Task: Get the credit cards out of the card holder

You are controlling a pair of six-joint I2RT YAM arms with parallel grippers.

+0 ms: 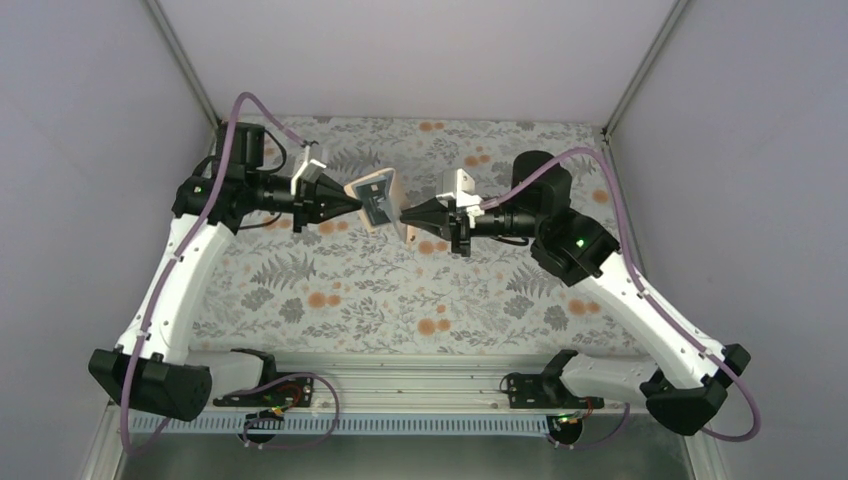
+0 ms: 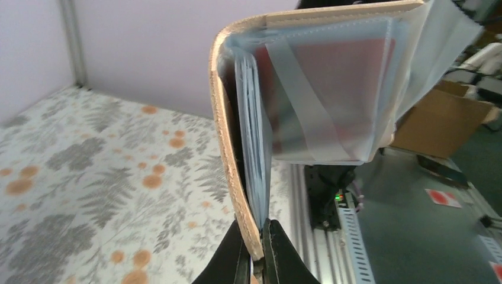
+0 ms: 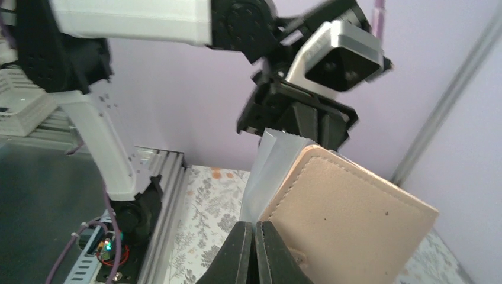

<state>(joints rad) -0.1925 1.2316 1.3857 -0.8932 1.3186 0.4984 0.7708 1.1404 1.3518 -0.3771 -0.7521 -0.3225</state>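
The card holder [image 1: 377, 200], tan outside with pale blue-grey clear sleeves inside, hangs half open in the air between both arms. My left gripper [image 1: 356, 206] is shut on the edge of its tan cover [image 2: 228, 148]; its black fingertips [image 2: 278, 251] pinch the cover and sleeve edges. A red credit card [image 2: 340, 77] shows through the clear sleeves [image 2: 319, 118]. My right gripper [image 1: 404, 216] is shut on the holder's opposite edge, where a clear sleeve [image 3: 269, 171] meets the tan panel [image 3: 355, 219]. The right gripper [image 3: 256, 229] has no gap between its fingers.
A floral cloth [image 1: 400, 290] covers the table below. An aluminium rail [image 1: 400, 375] runs along the near edge. Grey walls [image 1: 80, 150] close in the left, right and back. A cardboard box [image 2: 441, 121] sits beyond the table.
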